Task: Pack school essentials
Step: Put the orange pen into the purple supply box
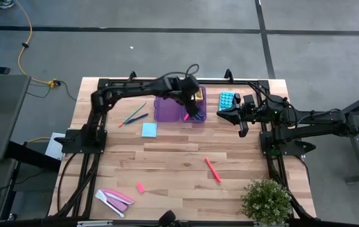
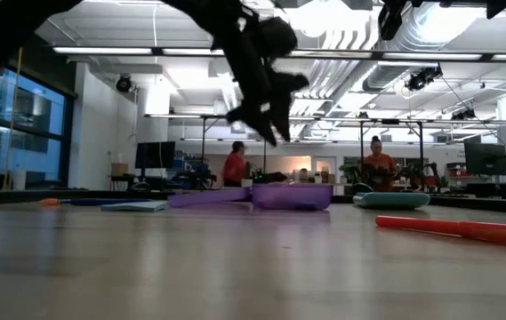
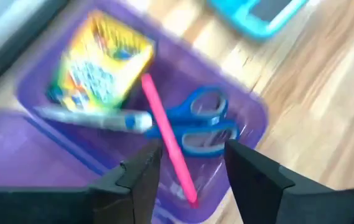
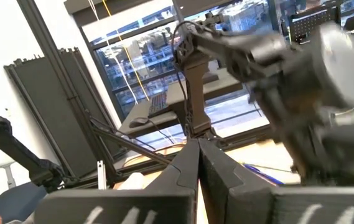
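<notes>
The pale slatted-wood table [image 1: 179, 170] carries a translucent purple plastic box [image 1: 166, 108] at its far middle. Above the box hangs the left gripper [image 3: 192, 165], its dark blocky fingers parted with nothing between them. Inside lie a glossy yellow crayon box [image 3: 99, 59], blue-handled scissors [image 3: 204, 121] and a slim pink marker [image 3: 167, 146]. The right gripper [image 4: 196, 163] waits beside the calculator [image 1: 227, 99], its fingers pressed together. Another pink marker [image 1: 212, 169], a square notepad [image 1: 149, 130] and pencils [image 1: 132, 115] rest on the wood.

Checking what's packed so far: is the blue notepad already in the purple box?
No. The notepad lies on the bare table, left of and apart from the purple box.
</notes>
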Motion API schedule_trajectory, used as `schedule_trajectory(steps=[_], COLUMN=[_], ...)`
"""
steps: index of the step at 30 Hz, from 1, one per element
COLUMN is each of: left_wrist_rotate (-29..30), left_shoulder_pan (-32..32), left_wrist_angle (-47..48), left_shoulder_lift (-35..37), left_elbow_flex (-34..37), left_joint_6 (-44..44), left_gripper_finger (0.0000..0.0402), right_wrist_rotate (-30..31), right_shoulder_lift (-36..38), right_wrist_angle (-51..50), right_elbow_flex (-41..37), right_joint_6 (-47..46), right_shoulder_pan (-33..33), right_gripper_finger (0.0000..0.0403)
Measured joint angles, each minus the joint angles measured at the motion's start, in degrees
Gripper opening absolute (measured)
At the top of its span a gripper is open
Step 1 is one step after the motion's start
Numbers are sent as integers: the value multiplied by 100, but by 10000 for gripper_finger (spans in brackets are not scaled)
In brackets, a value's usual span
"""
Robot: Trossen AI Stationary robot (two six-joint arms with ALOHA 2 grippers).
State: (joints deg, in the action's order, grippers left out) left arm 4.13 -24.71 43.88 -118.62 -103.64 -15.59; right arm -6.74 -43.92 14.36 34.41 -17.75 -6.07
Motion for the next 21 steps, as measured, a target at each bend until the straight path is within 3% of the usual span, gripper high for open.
schedule_trajectory(steps=[9, 18, 21], left_wrist_rotate=[560, 581, 664], left_shoulder_pan=[192, 1023, 1334], left_wrist_angle=[-535, -1254, -1932], left_shoulder_lift=[1524, 2699, 3141], left_elbow_flex=[-30, -5, 583], left_joint_6=[568, 1123, 1109], left_gripper_finger=[164, 163, 163], right_wrist_rotate=[-28, -81, -83], right_shoulder_lift=[-2, -2, -2], right_wrist_angle=[-62, -147, -147], right_elbow_flex=[0, 0, 0], right_joint_6=[25, 31, 128], right_shoulder_pan=[0, 2, 2], right_gripper_finger=[0, 0, 0])
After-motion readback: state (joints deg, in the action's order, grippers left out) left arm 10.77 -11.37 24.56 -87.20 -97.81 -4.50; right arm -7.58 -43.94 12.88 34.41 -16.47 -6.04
